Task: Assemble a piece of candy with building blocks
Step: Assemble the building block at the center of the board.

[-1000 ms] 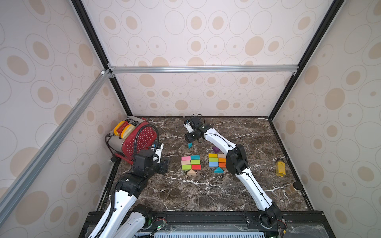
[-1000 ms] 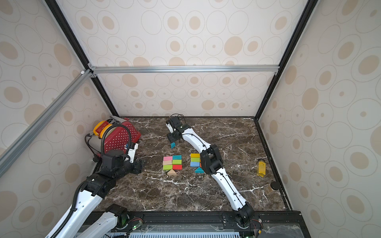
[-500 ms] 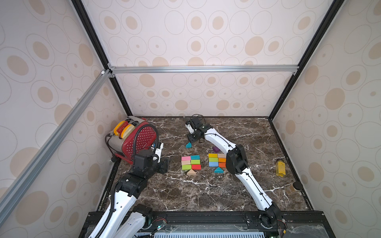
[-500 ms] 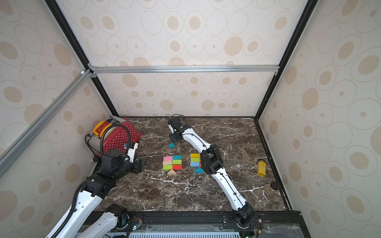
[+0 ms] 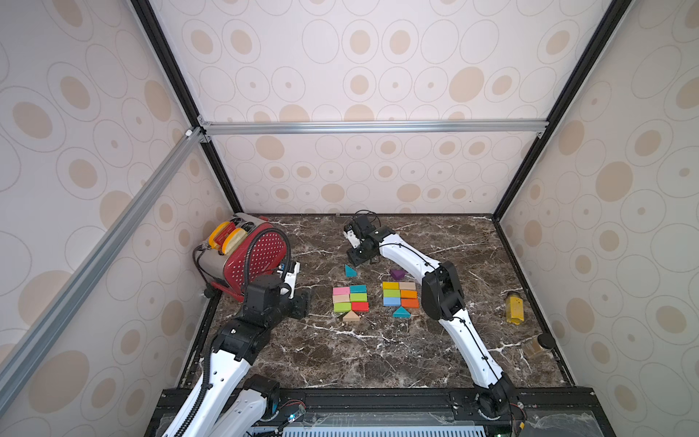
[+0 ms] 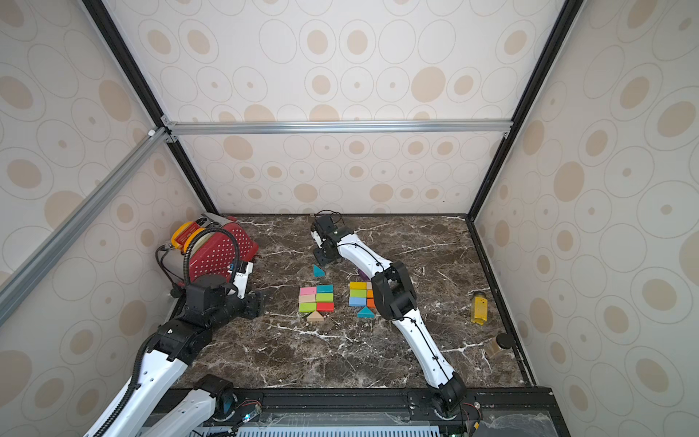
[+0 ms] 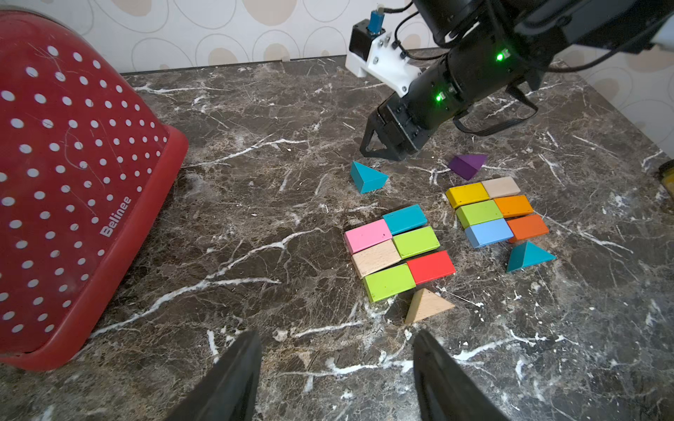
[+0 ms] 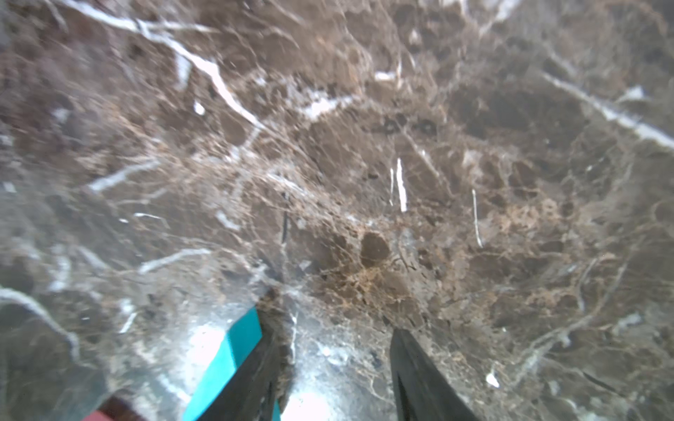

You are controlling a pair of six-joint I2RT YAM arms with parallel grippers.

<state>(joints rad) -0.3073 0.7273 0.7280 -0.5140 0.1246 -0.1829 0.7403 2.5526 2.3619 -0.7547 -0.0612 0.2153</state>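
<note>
In both top views, six building blocks lie in a flat rectangle [image 5: 350,298] [image 6: 316,298] with a tan wedge [image 5: 351,316] at its near edge. To its right lies a second rectangle [image 5: 400,293] with a teal wedge [image 5: 401,312] in front and a purple wedge [image 5: 398,273] behind. A loose teal wedge [image 5: 350,271] [image 7: 368,177] rests on the table behind the left rectangle. My right gripper [image 5: 359,259] [image 8: 332,328] is open just behind that wedge, which lies outside one finger [image 8: 255,364]. My left gripper [image 5: 302,299] [image 7: 337,364] stands open and empty, left of the blocks.
A red perforated toaster [image 5: 249,253] stands at the back left, close to my left arm. A yellow jar [image 5: 514,308] and a dark-lidded jar [image 5: 539,344] sit by the right wall. Patterned walls enclose the marble table [image 5: 378,352] on three sides.
The loose teal wedge has shifted slightly toward the left rectangle and the right gripper's jaws stand apart beside it. My left arm has barely moved.
</note>
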